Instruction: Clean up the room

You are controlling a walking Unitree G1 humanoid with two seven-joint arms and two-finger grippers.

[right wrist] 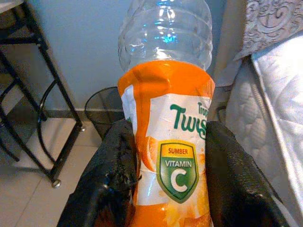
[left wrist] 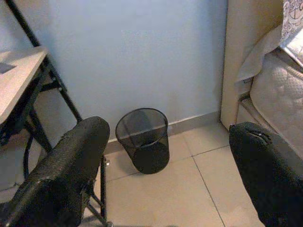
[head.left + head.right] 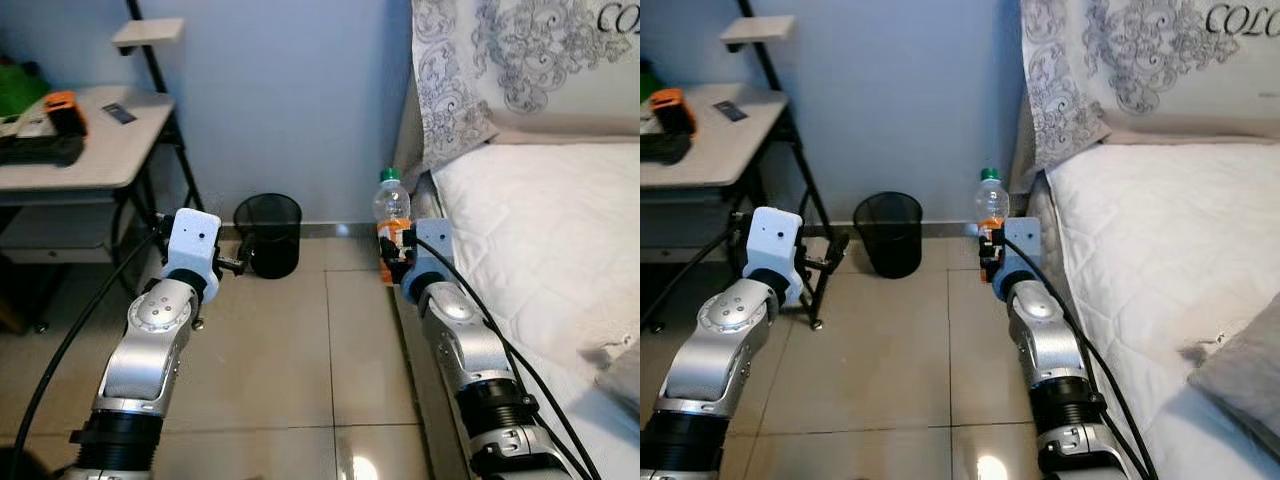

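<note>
Bottle [image 1: 165, 142] clamped upright in right gripper [image 1: 165, 184], black fingers [image 1: 111, 179] pressing orange label on both sides, held above tiled floor [image 3: 300, 370] just beside bed [image 3: 540, 260] edge. Clear thin plastic, green cap [image 3: 390, 175], upper part see-through and apparently empty, so likely very light; walls probably soft and crushable, label film possibly slick, so firm but not hard squeeze advised. Best hold at labelled mid-body, as now; neck narrower and less stable. Not fragile, a drop should do no harm. Readable on label: "Tw" start of a green word, cut off by finger; small "Tro" above it; shield badge with "SUMBER VITAMIN C". Left gripper [image 2: 165, 184] spread wide, nothing between fingers, raised near desk [image 3: 100, 150] leg and aimed toward bin. Black mesh wastebasket [image 3: 268, 232] on floor against blue wall [image 3: 290, 100], between desk frame and bed, near bottle, likely drop target; appears empty as far as visible. Desk carrying orange-topped black item [image 3: 60, 115] and dark flat gear, unidentifiable. Patterned pillow [image 3: 520, 60] at bed head with partial lettering "CO", "COLO" in right eye view.
</note>
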